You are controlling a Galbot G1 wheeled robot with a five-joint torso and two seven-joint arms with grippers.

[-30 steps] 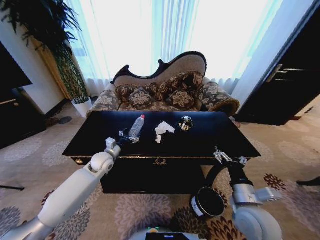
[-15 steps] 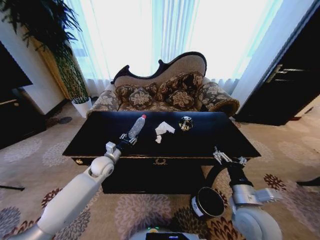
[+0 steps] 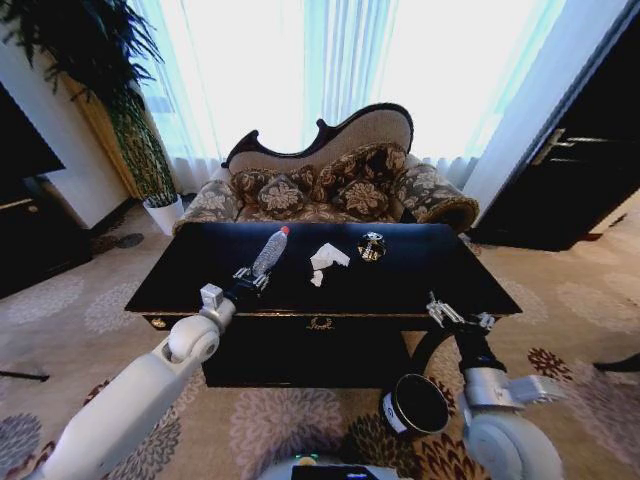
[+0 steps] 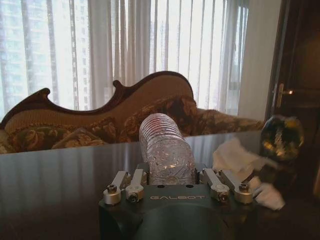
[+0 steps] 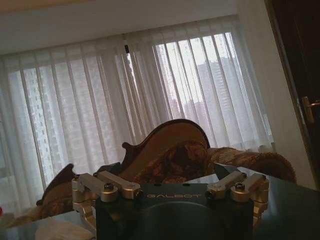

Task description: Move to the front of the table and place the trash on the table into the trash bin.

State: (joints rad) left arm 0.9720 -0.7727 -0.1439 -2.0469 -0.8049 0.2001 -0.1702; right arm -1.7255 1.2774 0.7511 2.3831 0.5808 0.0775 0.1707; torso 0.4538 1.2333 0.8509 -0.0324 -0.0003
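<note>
The black table (image 3: 430, 285) stands in front of me and carries the trash. A clear bottle (image 3: 269, 252) with a red cap is held just above it left of centre. Crumpled white tissue (image 3: 329, 256) with a small scrap (image 3: 317, 279) lies mid-table, and a dark shiny round piece (image 3: 372, 246) sits to its right. My left gripper (image 3: 249, 279) is closed on the bottle's base. In the left wrist view the bottle (image 4: 165, 147) sits between the gripper's (image 4: 172, 183) fingers. My right gripper (image 3: 455, 314) hangs open at the table's front right edge, above the trash bin (image 3: 416, 404) on the floor.
A patterned sofa (image 3: 330, 185) stands behind the table. A potted plant in a white pot (image 3: 165, 212) is at the back left, and a dark door is on the right. Patterned carpet (image 3: 60, 330) surrounds the table.
My left gripper has closed on the bottle and moved up and slightly back. The right arm has stayed put.
</note>
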